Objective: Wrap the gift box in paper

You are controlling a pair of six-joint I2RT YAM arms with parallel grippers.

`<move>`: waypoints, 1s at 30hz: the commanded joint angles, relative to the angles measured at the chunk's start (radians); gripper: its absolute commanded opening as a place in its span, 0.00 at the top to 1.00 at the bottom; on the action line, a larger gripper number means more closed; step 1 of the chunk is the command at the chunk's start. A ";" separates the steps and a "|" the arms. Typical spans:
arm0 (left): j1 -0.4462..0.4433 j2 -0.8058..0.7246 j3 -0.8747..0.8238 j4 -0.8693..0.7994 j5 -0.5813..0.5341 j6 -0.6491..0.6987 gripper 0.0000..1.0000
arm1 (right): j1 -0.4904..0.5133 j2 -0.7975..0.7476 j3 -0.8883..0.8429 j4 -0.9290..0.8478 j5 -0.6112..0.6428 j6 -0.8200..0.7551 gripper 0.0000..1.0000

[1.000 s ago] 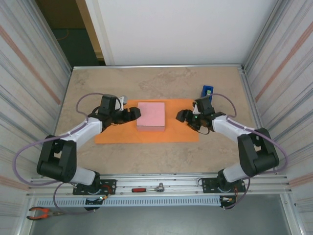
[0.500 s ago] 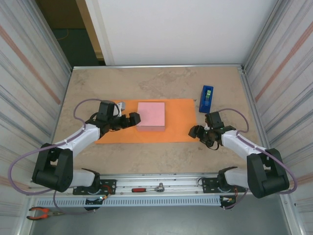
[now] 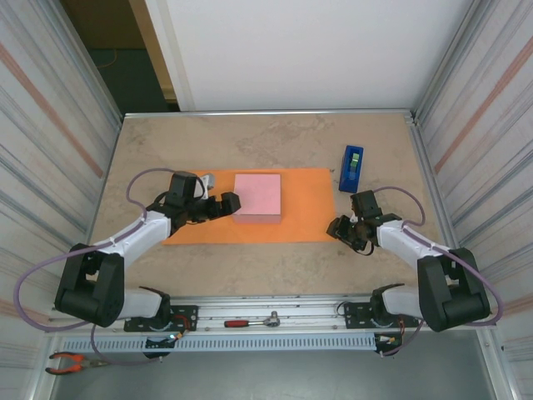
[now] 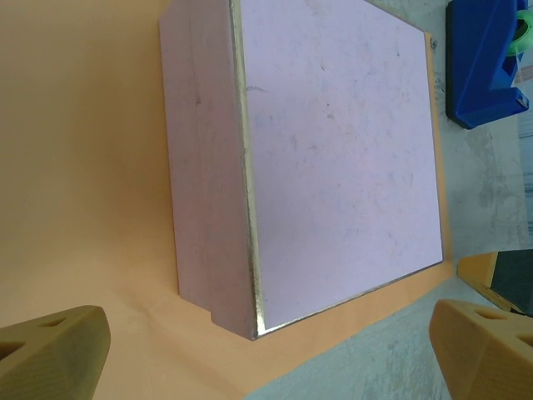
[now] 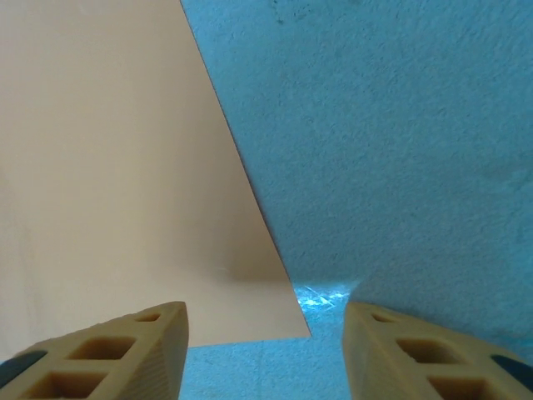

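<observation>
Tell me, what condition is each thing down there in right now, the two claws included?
gift box: closed, unwrapped, resting on the paper.
paper: flat, unfolded, spread under the box.
left gripper: open, empty, beside the box's left side.
right gripper: jaws apart, straddling the paper's near right corner, not pinching it.
tape dispenser: off the paper, just right of it, untouched.

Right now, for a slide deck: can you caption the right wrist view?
Open right claw straddling a corner of the orange paper on the table.
</observation>
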 commanded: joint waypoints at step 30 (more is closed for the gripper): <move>-0.012 0.007 0.044 0.004 0.029 0.003 0.01 | 0.091 0.137 0.139 0.255 -0.081 0.036 0.42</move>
